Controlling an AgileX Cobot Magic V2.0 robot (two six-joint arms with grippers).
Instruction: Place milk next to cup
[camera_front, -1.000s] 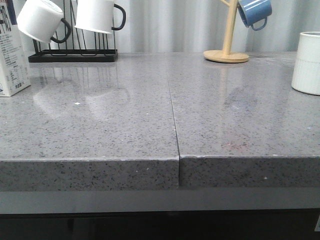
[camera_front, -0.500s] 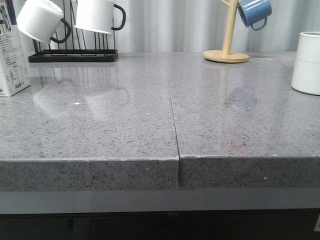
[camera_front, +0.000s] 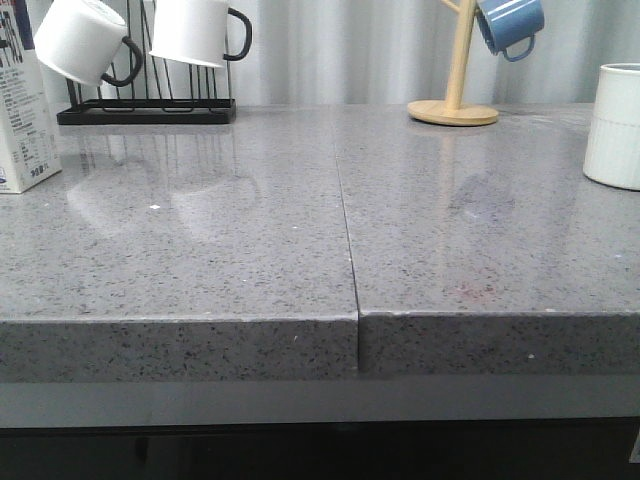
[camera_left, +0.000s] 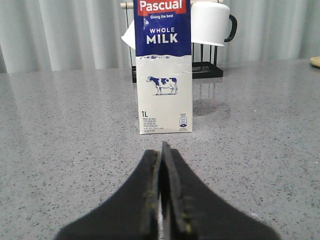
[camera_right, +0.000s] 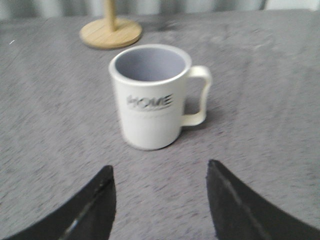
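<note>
Facing the milk (camera_left: 163, 67) squarely with our left claw (camera_left: 161, 150), we see its two fingers pressed together with nothing between them, low over the grey bench (camera_front: 200, 250) and a short way in front of the carton. The milk stands upright at the far left end of the bench, just beside the black mug rack (camera_front: 147, 108), with one of the rack's white mugs (camera_left: 210, 23) showing behind it. The cup (camera_right: 152, 95), the ribbed one lettered HOME, sits well apart from the milk at the far right end, near the wooden mug tree (camera_front: 455, 100) that carries a blue mug (camera_front: 508, 25); our right claw (camera_right: 161, 197) hangs in front of the cup with its fingers spread wide and empty. We judge the carton to be fairly heavy if full, stiff at its corners but yielding on its flat faces, with a smooth printed skin that may slip and a tall shape that may tip. We would part the left claw first, then close on the two opposite side faces of the milk around its middle, near the cow picture (camera_left: 161, 85), firmly enough to hold without denting.
</note>
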